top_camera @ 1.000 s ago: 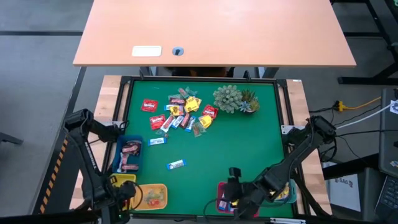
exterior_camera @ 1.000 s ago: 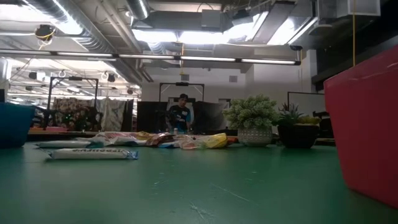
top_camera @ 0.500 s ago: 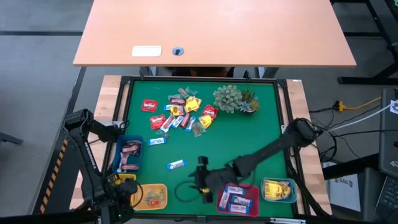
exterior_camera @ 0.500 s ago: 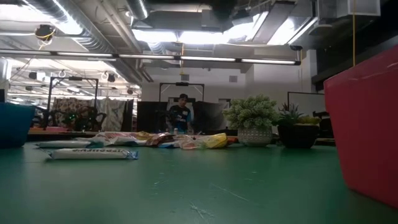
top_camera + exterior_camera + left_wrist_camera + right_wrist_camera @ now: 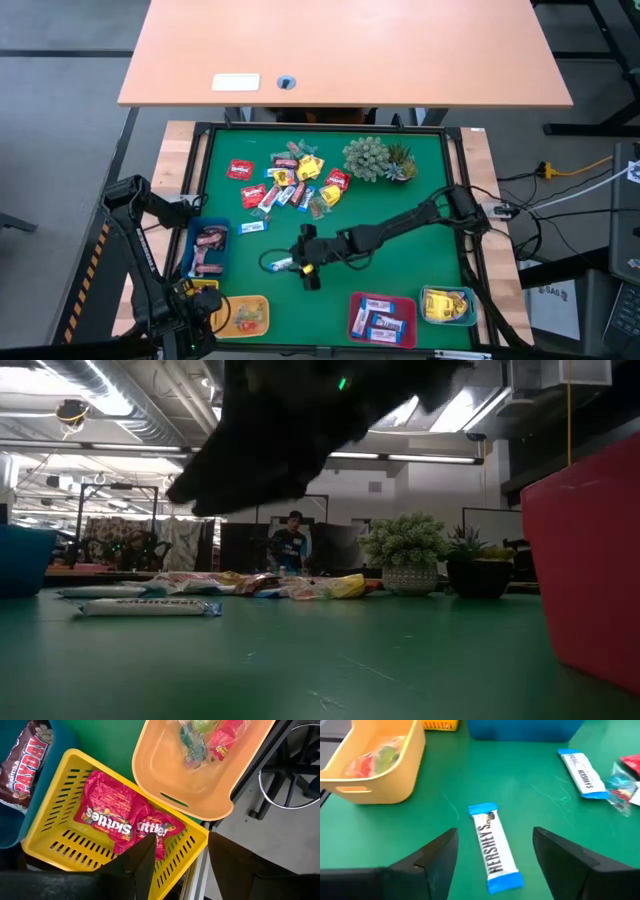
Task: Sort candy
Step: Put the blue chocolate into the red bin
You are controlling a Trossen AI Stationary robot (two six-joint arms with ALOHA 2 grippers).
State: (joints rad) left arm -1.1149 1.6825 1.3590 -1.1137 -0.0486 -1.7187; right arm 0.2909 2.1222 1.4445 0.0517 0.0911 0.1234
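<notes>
Right gripper (image 5: 300,268) has swung from the red tray (image 5: 358,318) to above the lone Hershey's bar (image 5: 495,845), fingers apart. Left gripper (image 5: 175,860) hangs parted over the yellow basket (image 5: 60,785) holding Skittles packs (image 5: 107,812). Orange tray (image 5: 165,775): wrapped sweets. Candy pile (image 5: 295,185) beside plant (image 5: 370,158).

You see a matt green mat (image 5: 400,225) on the table, faintly scuffed. The candy bar (image 5: 494,845) just beside the orange tray (image 5: 380,765) has a glossy blue-and-white wrapper. That tray is smooth, slightly shiny plastic. The yellow basket (image 5: 60,800) is slotted plastic holding crinkled glossy red packets (image 5: 110,810). The desk (image 5: 340,50) beyond is smooth wood-look laminate.
</notes>
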